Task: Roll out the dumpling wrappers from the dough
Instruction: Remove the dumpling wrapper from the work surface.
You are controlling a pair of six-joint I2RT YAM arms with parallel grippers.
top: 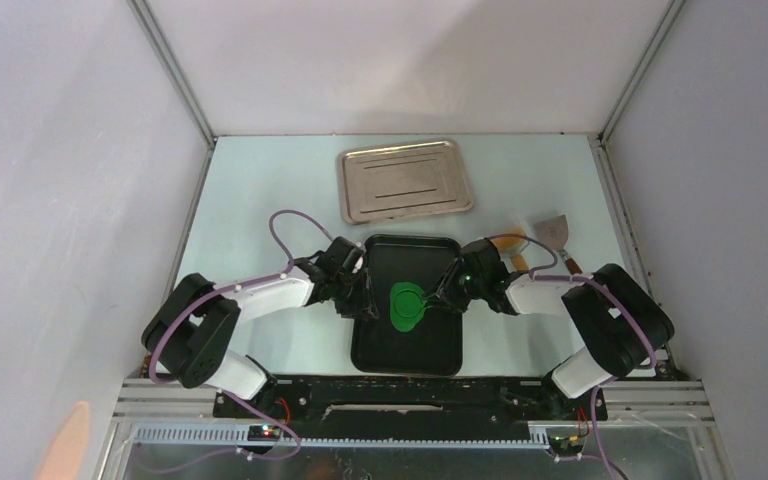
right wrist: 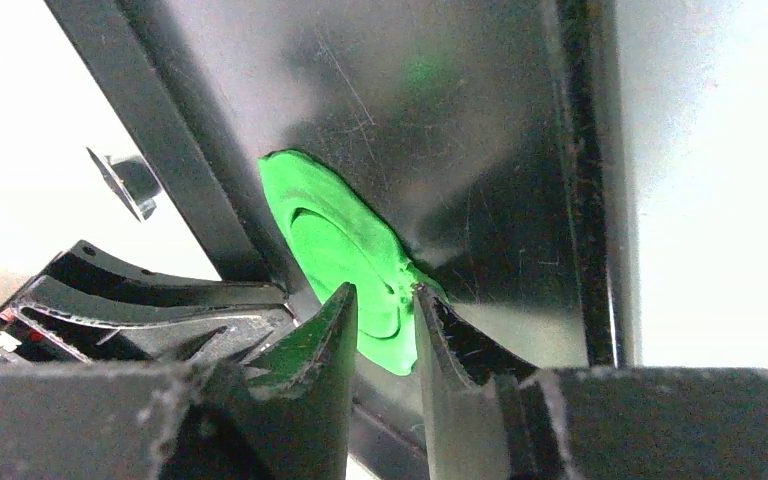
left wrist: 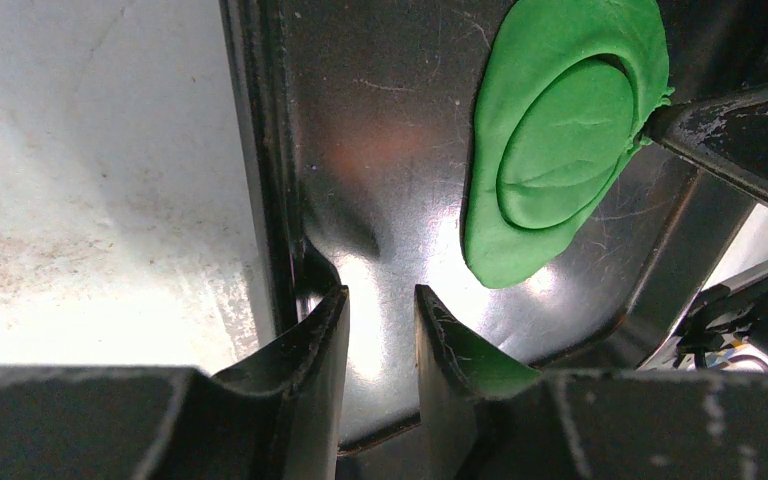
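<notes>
Right wrist view: flattened bright green dough sheet (right wrist: 335,250) is lying in the shallow black tray (right wrist: 480,130), its edge sitting between the narrowly parted jaws of the right gripper (right wrist: 382,292); left gripper (left wrist: 380,292) is hovering nearby, parted, empty.

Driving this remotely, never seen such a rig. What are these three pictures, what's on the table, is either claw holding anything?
Two arms, bolted at the table's near edge, each end in a two-finger gripper. The wide picture looks down from above; the other two come from wrist cameras, each showing its own fingers. A black tray holds the dough, flattened, a round disc pressed into it. Beyond lie a silver tray and a scraper. The left gripper hangs open and empty by the tray's left wall. The right gripper's jaws stand slightly apart at the dough's edge; no grip shows.
</notes>
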